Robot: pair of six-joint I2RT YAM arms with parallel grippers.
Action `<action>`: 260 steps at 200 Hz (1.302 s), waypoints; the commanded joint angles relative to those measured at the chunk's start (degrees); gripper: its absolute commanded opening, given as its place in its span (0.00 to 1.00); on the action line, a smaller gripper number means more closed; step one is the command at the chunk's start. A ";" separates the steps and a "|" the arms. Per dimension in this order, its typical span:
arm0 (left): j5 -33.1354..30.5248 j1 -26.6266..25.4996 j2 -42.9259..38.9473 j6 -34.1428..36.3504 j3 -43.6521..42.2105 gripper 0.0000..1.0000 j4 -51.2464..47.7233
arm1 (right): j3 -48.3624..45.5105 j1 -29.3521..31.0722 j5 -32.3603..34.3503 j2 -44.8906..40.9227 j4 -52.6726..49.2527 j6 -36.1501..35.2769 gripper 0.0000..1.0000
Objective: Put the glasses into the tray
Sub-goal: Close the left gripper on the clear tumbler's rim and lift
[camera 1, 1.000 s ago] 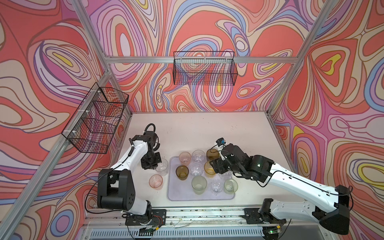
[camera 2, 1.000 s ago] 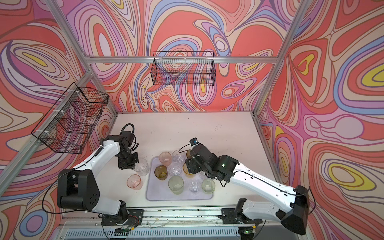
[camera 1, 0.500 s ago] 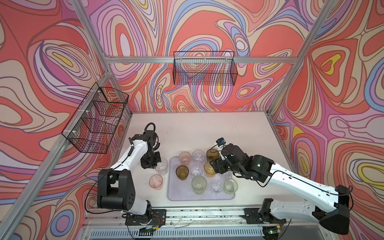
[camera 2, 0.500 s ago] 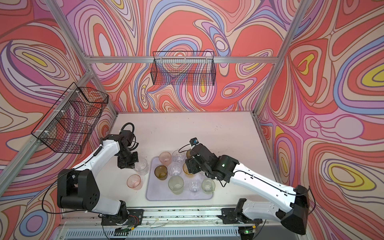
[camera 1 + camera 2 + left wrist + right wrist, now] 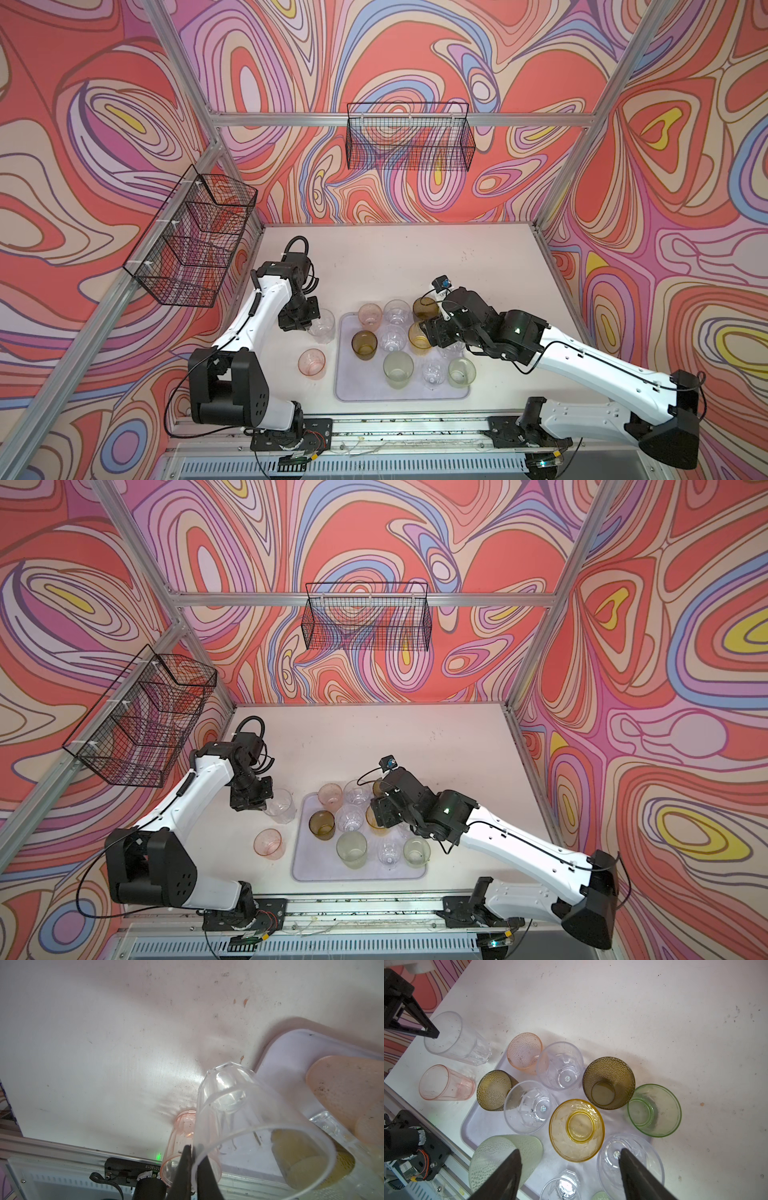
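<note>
Clear tumbler (image 5: 249, 1118), rim-pinched in the left fingers (image 5: 184, 1172), is risking slipping onto glasses (image 5: 577, 1130) crowding the tray (image 5: 481, 1124), while the right fingers (image 5: 506, 1176) are hovering open.

Pale lilac tray (image 5: 357, 388) on an off-white, dark-specked table (image 5: 395, 257). Pink dimpled tumbler (image 5: 524, 1051), olive-brown dimpled tumbler (image 5: 609, 1082), amber-yellow tumbler (image 5: 577, 1130), pale green dimpled tumbler (image 5: 500, 1159), bright green tumbler (image 5: 654, 1110), smooth pink tumbler (image 5: 444, 1083), clear faceted tumbler (image 5: 456, 1039). Walls (image 5: 415, 50) swirl in coral, lilac, blue, cream and yellow; wire mesh baskets (image 5: 407, 137) are black
</note>
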 commanded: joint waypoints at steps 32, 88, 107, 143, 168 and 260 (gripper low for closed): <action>0.76 0.30 -2.82 1.46 4.47 0.02 -6.87 | -0.05 -0.20 0.06 -0.35 0.27 -0.52 0.77; 1.78 -0.13 -4.51 2.69 6.44 0.01 -10.82 | -0.76 -0.27 -0.12 -1.13 0.95 -0.37 0.76; 1.96 -0.53 -5.48 2.74 6.71 0.01 -11.90 | -0.79 -0.22 -0.24 -1.23 1.11 -0.40 0.76; 1.81 -2.68 -6.56 2.38 7.27 0.01 -14.22 | -0.76 -0.21 -0.27 -1.13 1.57 -0.29 0.76; 1.58 -4.55 -6.97 2.18 8.27 0.01 -15.83 | -1.12 -0.24 -0.48 -1.35 2.14 -0.06 0.76; 2.29 -10.77 -8.79 -1.95 7.54 0.01 -17.57 | -0.29 -0.26 -0.46 -1.07 1.44 -0.56 0.76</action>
